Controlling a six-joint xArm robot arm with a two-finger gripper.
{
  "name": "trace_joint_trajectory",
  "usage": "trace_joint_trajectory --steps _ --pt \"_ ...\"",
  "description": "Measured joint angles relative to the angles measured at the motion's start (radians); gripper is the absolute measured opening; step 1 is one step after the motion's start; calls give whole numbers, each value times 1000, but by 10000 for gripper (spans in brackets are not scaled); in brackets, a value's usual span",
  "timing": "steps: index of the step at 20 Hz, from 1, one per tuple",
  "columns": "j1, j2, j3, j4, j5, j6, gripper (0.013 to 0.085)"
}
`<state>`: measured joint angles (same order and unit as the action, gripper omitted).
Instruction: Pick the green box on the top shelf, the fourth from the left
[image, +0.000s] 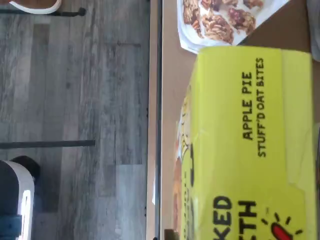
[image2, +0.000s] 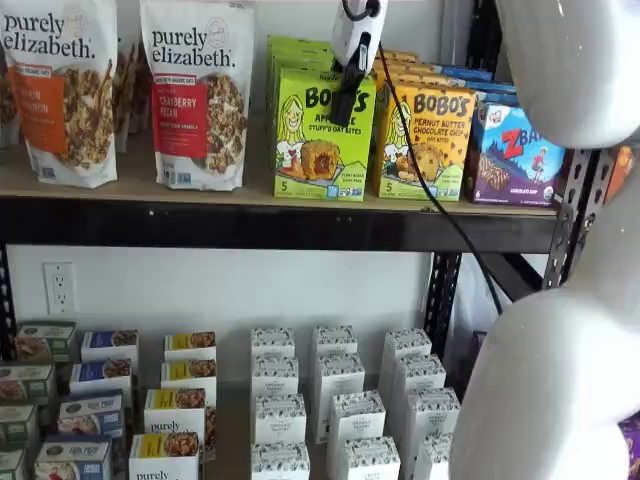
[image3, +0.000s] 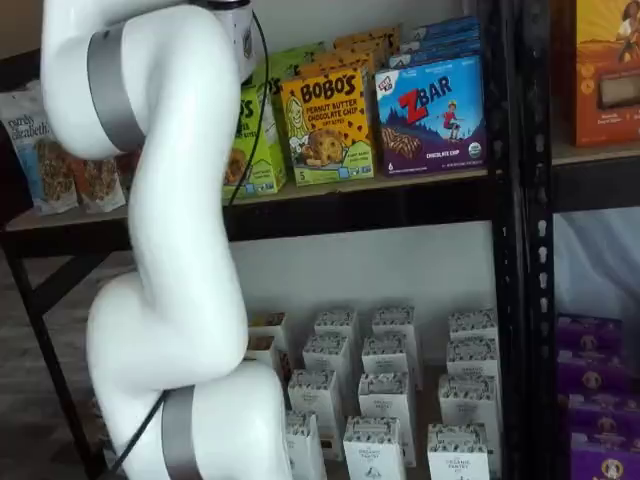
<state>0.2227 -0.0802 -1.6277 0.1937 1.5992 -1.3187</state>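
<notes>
You have the green box (image2: 322, 137) upright at the front edge of the top shelf (image2: 250, 196), with the yellow-orange Bobo's box (image2: 428, 142) just beside it and a granola pouch (image2: 197, 92) on its other side. The gripper (image2: 345, 105) hangs in front of the green box's upper face (its fingers show side-on, so you cannot tell whether they are spread).
</notes>
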Motion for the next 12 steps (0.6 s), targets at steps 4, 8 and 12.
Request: trace_joint_trajectory --steps 4,8,12 --pt "1 3 -2 2 2 1 490" --pt "2 2 1 0 3 1 370" --pt "1 0 2 -6 6 0 370"
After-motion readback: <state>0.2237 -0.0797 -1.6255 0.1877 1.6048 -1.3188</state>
